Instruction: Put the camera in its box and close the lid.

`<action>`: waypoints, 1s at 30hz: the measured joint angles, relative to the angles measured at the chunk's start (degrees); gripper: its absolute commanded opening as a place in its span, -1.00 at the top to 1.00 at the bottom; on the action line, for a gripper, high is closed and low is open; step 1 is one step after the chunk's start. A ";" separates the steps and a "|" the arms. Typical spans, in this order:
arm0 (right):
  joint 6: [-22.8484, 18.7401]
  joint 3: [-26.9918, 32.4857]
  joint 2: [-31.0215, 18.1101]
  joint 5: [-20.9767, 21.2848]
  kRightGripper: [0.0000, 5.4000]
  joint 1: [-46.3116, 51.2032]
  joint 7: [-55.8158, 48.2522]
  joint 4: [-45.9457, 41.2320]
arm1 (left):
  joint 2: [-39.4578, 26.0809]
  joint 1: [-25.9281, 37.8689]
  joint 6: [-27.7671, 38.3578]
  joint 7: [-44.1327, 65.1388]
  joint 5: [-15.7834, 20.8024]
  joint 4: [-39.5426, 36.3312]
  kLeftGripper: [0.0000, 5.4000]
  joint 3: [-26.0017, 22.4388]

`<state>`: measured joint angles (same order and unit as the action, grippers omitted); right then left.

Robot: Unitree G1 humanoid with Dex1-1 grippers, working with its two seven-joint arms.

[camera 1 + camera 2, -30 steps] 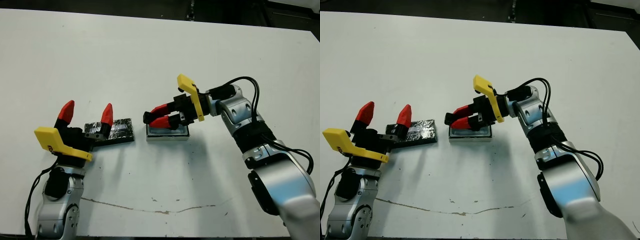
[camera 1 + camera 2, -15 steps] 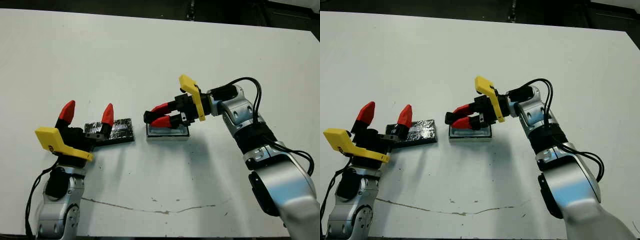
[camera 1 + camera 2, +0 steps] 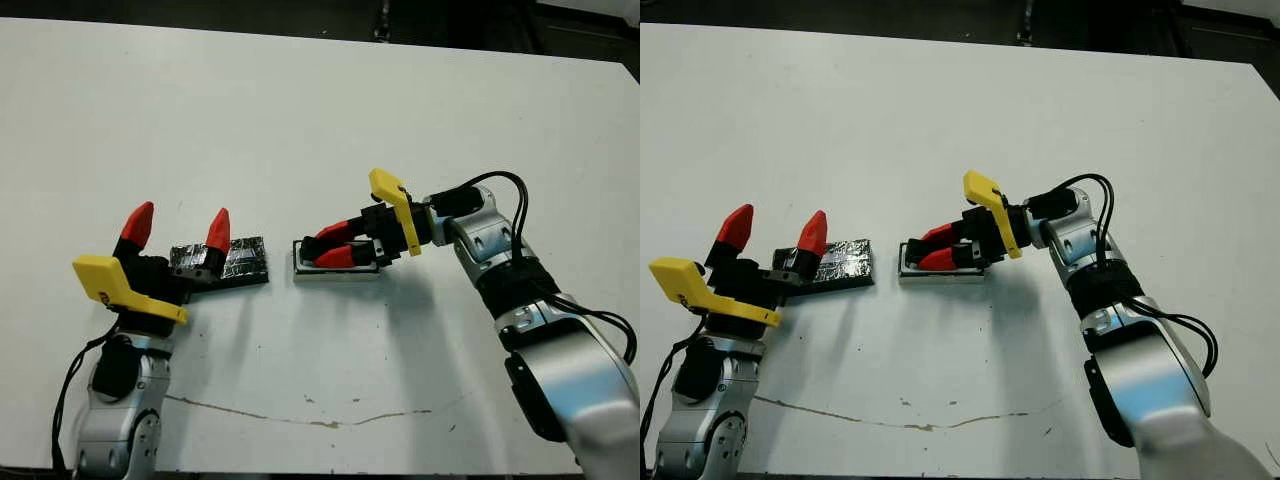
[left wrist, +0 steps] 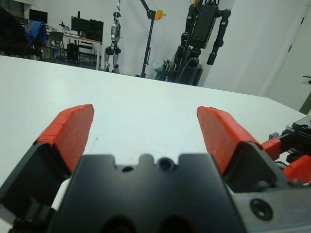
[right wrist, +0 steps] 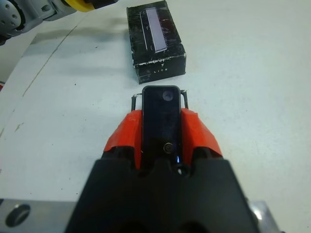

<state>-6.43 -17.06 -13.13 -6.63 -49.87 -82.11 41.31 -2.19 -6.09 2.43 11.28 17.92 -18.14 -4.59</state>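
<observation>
Lid just left of box, apart.

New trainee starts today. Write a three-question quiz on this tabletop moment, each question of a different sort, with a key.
1. True or false: the left gripper is holding the camera.
2. Multiple choice: where does the lid lie?
A. on top of the box
B. flat on the table, on the robot's left of the box
C. between the right gripper's fingers
3. Short answer: which gripper is lowered over the box?

Key
1. False. The left gripper is open and holds nothing; the camera sits between the fingers of the right gripper.
2. B. The lid lies apart from the box, by the left gripper.
3. The right gripper, with the camera in its grasp.
</observation>
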 measured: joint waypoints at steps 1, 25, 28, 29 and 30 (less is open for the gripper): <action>-0.15 0.01 -0.05 -0.01 0.38 0.02 0.00 -0.08 | 0.00 0.00 -0.01 0.00 0.01 -0.02 -1.00 0.00; 0.92 -0.27 -1.83 -0.11 0.19 0.92 -0.93 -1.03 | 0.00 -0.05 -0.12 -0.02 0.09 -0.15 -1.00 0.09; 1.15 -0.68 -4.40 0.07 0.06 0.91 -2.22 -1.10 | -0.02 -0.07 -0.12 0.02 0.36 -0.15 -1.00 0.05; 1.16 -0.93 -4.85 0.15 0.02 0.92 -2.32 -1.20 | -0.01 -0.07 -0.12 0.03 0.51 -0.15 -1.00 0.07; 1.16 -1.17 -5.05 0.23 -0.04 0.93 -2.33 -1.41 | -0.01 -0.07 -0.12 0.03 0.72 -0.15 -1.00 0.08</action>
<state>-5.27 -18.23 -18.18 -6.40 -48.93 -84.44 39.90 -2.20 -6.16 2.31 11.30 18.64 -18.29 -4.51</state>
